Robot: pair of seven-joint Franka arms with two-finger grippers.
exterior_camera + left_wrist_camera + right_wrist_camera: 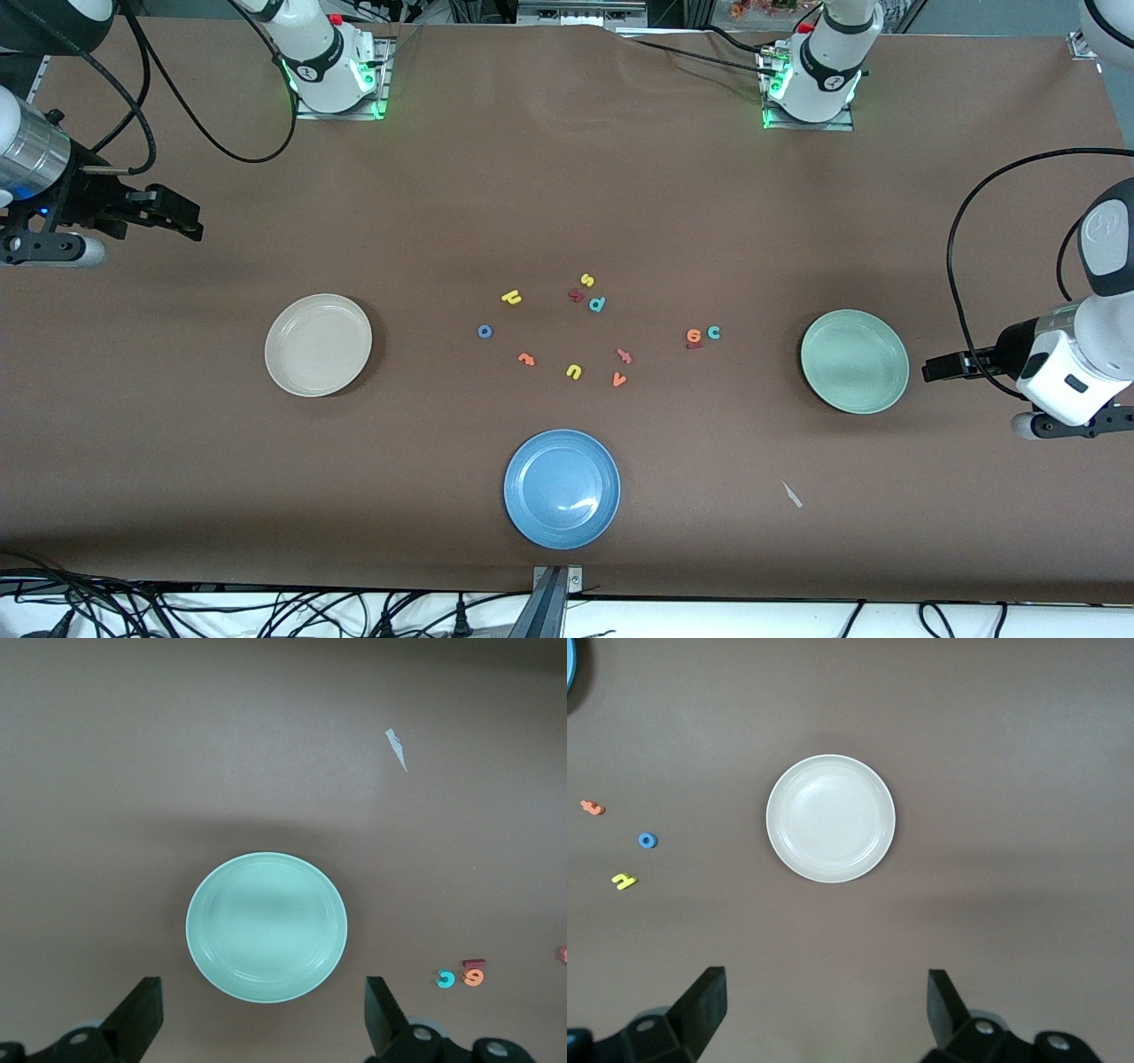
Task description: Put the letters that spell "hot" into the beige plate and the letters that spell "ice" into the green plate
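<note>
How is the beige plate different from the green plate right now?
The beige plate is cream and sits toward the right arm's end of the table; the green plate is pale mint and sits toward the left arm's end. The green plate lies a little nearer the front camera than the beige plate. Both are round, shallow, rimmed, about the same size, and hold no letters yet.

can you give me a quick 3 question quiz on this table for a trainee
1. True or false: the green plate already holds a letter.
2. Which plate lies nearest the front camera: A beige plate, B blue plate, C green plate?
3. Which letter touches the orange e?
Key: 1 false, it is empty. 2 B. 3 the maroon i; the teal c is close to it too.
</note>
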